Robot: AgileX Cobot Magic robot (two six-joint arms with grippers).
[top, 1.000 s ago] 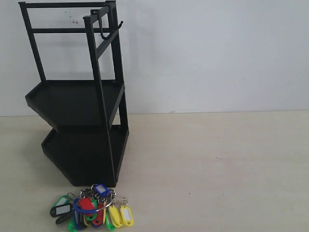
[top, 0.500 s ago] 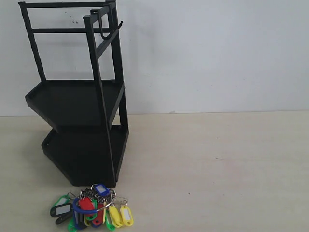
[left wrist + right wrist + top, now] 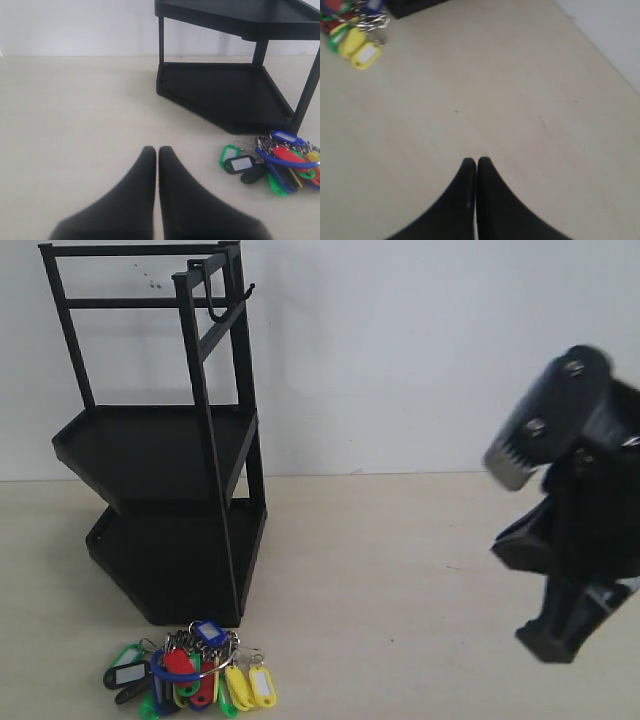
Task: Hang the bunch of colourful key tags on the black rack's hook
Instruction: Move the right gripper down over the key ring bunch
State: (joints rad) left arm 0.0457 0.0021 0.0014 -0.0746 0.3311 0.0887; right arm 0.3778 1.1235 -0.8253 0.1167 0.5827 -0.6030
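Desk (image 3: 420,570): pale beige top, meeting a white wall along its far edge.
Black rack (image 3: 160,450): upright toward the far left corner of the desk, with two angular tray shelves one above the other and thin bars rising over them.
Right arm (image 3: 580,510): black and blurred, above the right edge of the desk, well apart from the rack.
Left pincer (image 3: 157,150): fingers pressed together with no gap, holding nothing, over bare desk.
Right pincer (image 3: 476,161): fingers likewise shut tip to tip, holding nothing, over bare desk.
Colourful key tag bunch (image 3: 190,670): flat on the desk at the near edge toward the left corner, just in front of the rack's lower shelf. Yellow, green, red, blue and black tags fan from the ring. It is not yet hung and neither pincer touches it.
Hook (image 3: 214,302): thin and black, curling off the rack's top bars, high above the bunch.
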